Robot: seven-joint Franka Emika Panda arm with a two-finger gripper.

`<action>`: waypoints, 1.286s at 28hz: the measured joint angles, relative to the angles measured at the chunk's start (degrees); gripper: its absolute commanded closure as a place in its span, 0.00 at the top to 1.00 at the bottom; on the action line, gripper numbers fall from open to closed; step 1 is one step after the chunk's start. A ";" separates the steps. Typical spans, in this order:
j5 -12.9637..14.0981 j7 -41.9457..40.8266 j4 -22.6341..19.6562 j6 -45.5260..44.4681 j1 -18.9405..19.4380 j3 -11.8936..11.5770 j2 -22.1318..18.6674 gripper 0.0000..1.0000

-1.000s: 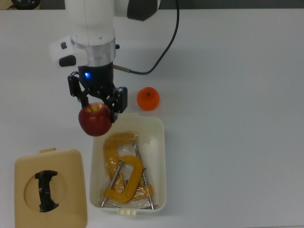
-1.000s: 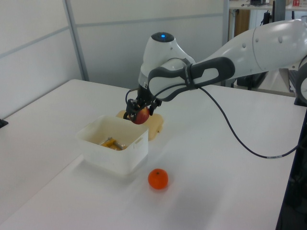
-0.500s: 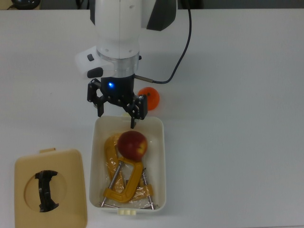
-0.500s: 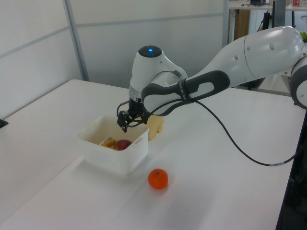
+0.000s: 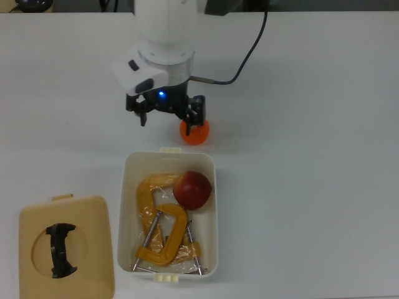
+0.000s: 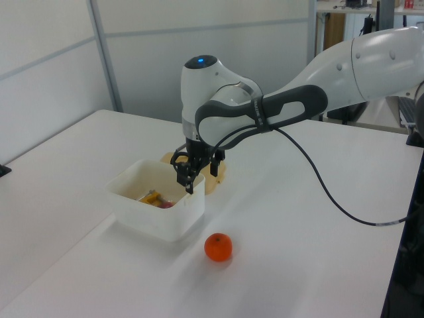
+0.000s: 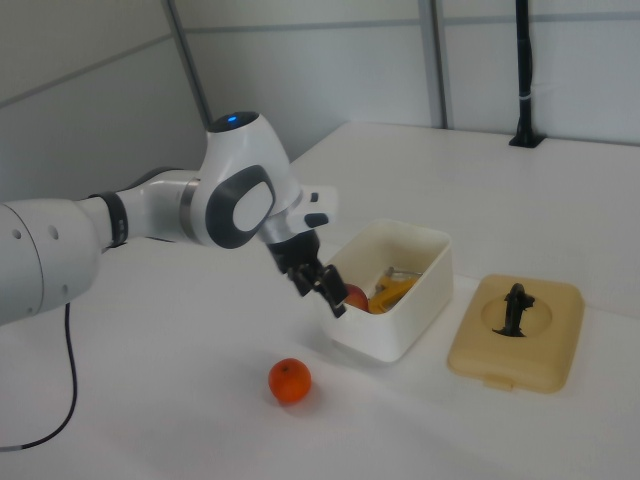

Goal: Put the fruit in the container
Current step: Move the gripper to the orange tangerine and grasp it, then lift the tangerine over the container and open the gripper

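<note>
The gripper (image 5: pixel 169 111) hangs empty with its fingers spread wide; the apple (image 5: pixel 192 190) already lies in the container (image 5: pixel 212 215), on the yellow clamps (image 5: pixel 159 233). The orange (image 6: pixel 218 247) sits on the table (image 5: pixel 312 124) outside the tub, just below and slightly to the top view's right of the gripper, partly hidden by one finger; being round, it demands no particular approach angle, probably just a short drop.

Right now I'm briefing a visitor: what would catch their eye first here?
The big white robot arm, its end effector open above the table. Next, the dark red apple lying on yellow metal clamps inside the cream-white rectangular plastic tub. A bright orange sits outside on the white table.
</note>
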 measured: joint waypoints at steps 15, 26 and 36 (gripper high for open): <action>-5.40 0.26 -11.28 3.58 2.36 5.17 0.23 1.00; -11.89 2.52 -18.38 9.80 2.55 5.17 0.97 0.44; -12.65 5.31 -17.40 10.46 2.54 5.16 0.42 0.00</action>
